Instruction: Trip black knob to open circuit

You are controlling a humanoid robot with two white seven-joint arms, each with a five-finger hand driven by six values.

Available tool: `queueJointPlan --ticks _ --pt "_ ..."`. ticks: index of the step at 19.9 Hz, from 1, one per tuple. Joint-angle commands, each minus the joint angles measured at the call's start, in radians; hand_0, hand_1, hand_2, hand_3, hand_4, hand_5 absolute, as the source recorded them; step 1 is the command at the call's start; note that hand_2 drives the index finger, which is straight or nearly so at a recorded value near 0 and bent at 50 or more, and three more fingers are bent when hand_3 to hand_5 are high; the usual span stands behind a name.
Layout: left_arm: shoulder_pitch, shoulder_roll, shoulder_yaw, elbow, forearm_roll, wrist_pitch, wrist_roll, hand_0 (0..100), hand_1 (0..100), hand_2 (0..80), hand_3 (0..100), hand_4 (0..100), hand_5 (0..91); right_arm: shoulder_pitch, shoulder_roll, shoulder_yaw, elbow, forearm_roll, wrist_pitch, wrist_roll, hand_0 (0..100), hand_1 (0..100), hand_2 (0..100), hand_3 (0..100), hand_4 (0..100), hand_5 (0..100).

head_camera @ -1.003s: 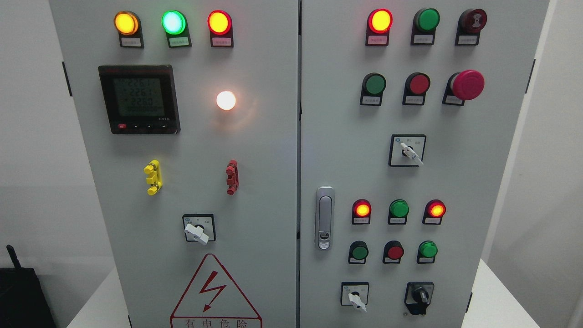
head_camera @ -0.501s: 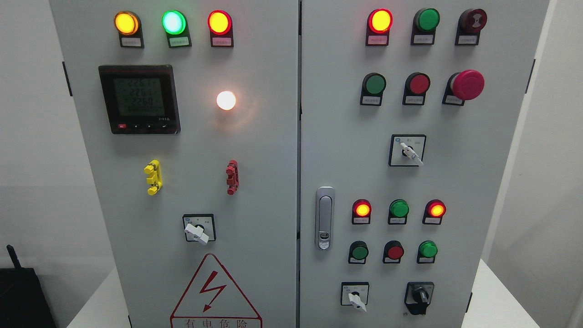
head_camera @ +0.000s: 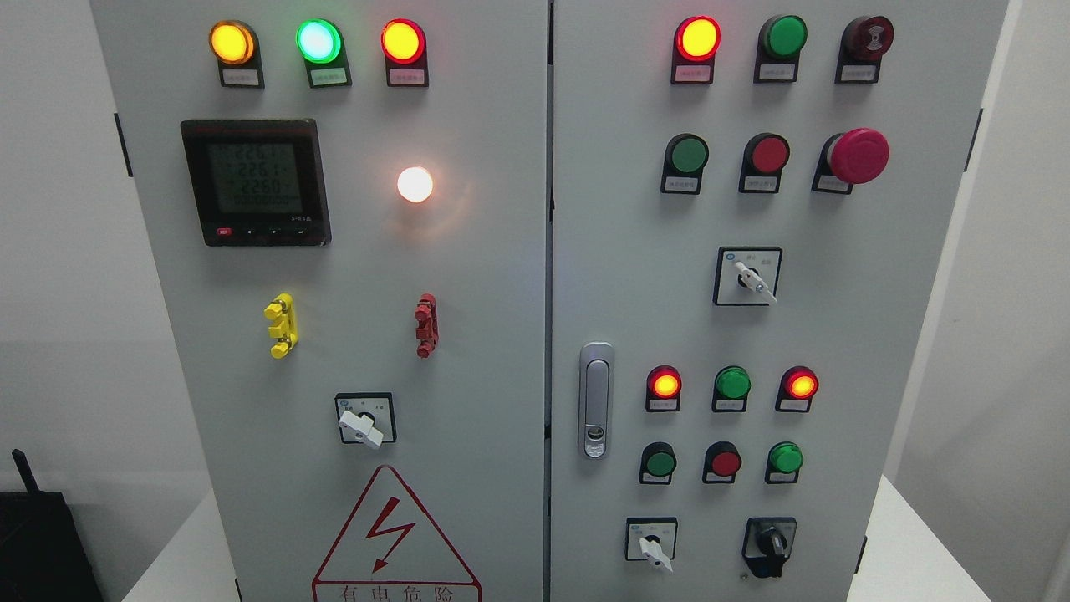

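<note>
Neither robot hand shows, so their state cannot be told, and the black knob (head_camera: 770, 545) at the cabinet's (head_camera: 501, 293) lower right sits untouched, leaving the trip undone.

A grey cabinet (head_camera: 501, 276) fills the middle of the view and serves as the landmark. To its left a plain white wall (head_camera: 58, 251) runs down to a pale seam low behind it. To its right another white wall (head_camera: 1003, 334) shows a soft vertical fold. The cabinet's foot is out of view. At the cabinet's lower left sits a black box (head_camera: 42, 543) with a short antenna. The light is even and soft.
</note>
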Motion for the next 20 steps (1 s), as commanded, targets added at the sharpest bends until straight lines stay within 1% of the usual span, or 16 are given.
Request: queueJointPlan --ticks 1,4,9,11,20 --pt "0.0 0.0 0.001 0.001 0.002 0.001 0.0 12 39 0.0 0 0 0.0 -0.034 -0.003 -0.006 -0.046 -0.003 0.018 0.01 65 72 0 100 100 99" --pt "0.0 0.0 0.001 0.001 0.002 0.0 0.0 12 39 0.0 0 0 0.0 -0.079 -0.003 -0.02 -0.062 -0.003 0.06 0.01 66 73 0 100 100 99" --pt "-0.002 0.0 0.001 0.001 0.002 0.001 0.0 12 39 0.0 0 0 0.0 -0.133 -0.005 -0.042 -0.068 -0.003 0.098 0.016 67 74 0 100 100 99" --pt "0.0 0.0 0.001 0.001 0.002 0.001 0.0 12 39 0.0 0 0 0.0 -0.142 -0.005 -0.042 -0.069 -0.003 0.1 0.027 68 75 0 100 100 99" --pt "0.0 0.0 0.001 0.001 0.002 0.0 0.0 12 39 0.0 0 0 0.0 -0.186 -0.003 -0.04 -0.077 -0.003 0.12 0.03 69 76 0 100 100 99"
